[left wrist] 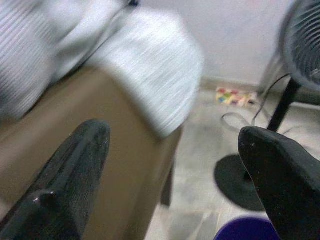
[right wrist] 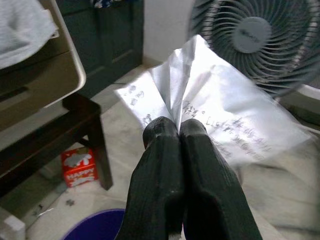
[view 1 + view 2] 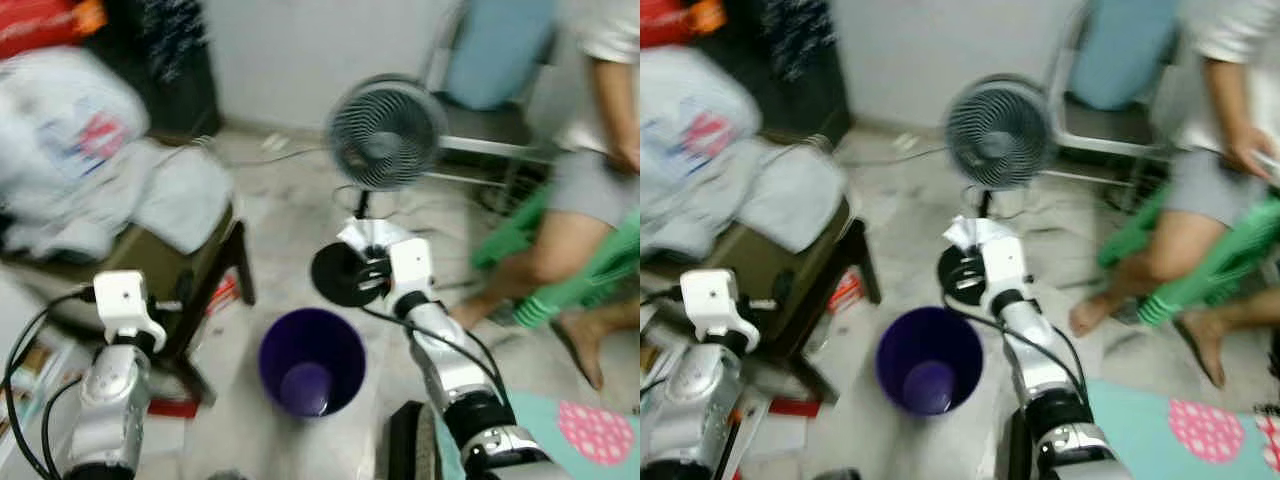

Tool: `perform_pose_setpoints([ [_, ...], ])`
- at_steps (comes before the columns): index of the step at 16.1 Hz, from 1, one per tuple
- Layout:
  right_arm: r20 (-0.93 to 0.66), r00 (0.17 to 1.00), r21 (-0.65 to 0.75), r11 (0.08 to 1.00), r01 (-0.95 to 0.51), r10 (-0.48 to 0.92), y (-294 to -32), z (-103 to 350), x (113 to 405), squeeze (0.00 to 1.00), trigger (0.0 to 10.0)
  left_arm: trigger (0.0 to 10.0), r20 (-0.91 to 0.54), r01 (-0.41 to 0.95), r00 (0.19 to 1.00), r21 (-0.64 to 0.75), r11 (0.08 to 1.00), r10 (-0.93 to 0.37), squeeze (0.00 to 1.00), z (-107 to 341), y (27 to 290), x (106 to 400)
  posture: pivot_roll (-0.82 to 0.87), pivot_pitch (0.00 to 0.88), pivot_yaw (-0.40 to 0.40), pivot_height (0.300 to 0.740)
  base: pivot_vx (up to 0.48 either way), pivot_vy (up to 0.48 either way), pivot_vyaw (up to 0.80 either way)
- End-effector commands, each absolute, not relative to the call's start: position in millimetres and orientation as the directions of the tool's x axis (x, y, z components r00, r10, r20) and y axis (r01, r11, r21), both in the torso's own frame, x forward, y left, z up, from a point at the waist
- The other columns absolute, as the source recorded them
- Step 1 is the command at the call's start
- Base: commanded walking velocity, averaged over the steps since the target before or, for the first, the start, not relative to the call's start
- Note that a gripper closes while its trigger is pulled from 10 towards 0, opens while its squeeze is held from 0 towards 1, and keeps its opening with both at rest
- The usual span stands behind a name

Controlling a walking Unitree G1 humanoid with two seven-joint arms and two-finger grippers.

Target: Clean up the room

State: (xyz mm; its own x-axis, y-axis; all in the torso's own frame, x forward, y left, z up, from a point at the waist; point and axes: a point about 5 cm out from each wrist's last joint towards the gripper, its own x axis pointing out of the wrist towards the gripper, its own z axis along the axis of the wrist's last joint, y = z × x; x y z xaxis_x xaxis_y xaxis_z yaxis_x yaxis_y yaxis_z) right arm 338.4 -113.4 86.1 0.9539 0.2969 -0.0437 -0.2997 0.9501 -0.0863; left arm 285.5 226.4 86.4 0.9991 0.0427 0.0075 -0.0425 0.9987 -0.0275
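Observation:
My right gripper [image 2: 178,131] is shut on a crumpled white sheet of paper [image 2: 215,112] with handwriting on it. In the eye views that paper [image 3: 372,235] sticks out past the right gripper's fingertips, held above the floor just beyond the purple bin [image 3: 311,361]. The bin stands open on the floor between my two arms. My left gripper [image 1: 172,165] is open, with nothing between its fingers, and hovers beside a brown stool [image 3: 150,270] piled with white laundry [image 3: 110,180].
A standing fan [image 3: 385,135] with a black round base sits right behind the held paper. A person [image 3: 590,170] sits at the right on a green chair, legs stretched over the floor. A red box [image 2: 80,165] lies under the stool. A teal mat [image 3: 570,435] lies near right.

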Motion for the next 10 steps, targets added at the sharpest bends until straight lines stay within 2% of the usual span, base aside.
perform_pose_setpoints([
  [1,-0.053,0.967,-0.09,0.964,-0.252,0.248,-128.6,83.6,338.3,0.0,10.0,10.0,-0.005,-0.023,1.0,-0.04,0.999,0.023,0.0,81.9,218.3,284.4,0.05,0.138,-0.065,0.74,0.0,0.0,0.0],
  [6,-0.05,0.967,-0.094,0.963,-0.252,0.249,-128.4,84.0,338.2,0.0,10.0,10.0,-0.012,-0.042,0.999,-0.031,0.999,0.042,0.0,81.3,220.5,284.4,0.05,0.139,-0.064,0.74,0.0,0.0,0.0],
  [7,-0.046,0.967,-0.098,0.962,-0.255,0.251,-128.0,84.2,337.5,0.0,10.0,10.0,0.006,-0.047,0.999,-0.039,0.998,0.048,0.0,84.3,223.2,282.6,0.05,0.142,-0.06,0.74,0.0,0.0,0.63],
  [8,-0.039,0.967,-0.099,0.963,-0.253,0.25,-128.0,85.2,336.9,0.0,10.0,10.0,0.02,-0.04,0.999,-0.047,0.998,0.04,0.0,86.5,225.2,279.9,0.06,0.149,-0.056,0.74,0.0,0.0,0.8],
  [10,-0.023,0.975,-0.08,0.972,-0.222,0.221,-136.3,87.2,333.6,0.0,10.0,10.0,0.065,0.043,0.997,-0.109,0.993,-0.036,0.0,93.6,228.8,262.4,0.06,0.165,-0.049,0.74,0.0,0.0,0.0],
])
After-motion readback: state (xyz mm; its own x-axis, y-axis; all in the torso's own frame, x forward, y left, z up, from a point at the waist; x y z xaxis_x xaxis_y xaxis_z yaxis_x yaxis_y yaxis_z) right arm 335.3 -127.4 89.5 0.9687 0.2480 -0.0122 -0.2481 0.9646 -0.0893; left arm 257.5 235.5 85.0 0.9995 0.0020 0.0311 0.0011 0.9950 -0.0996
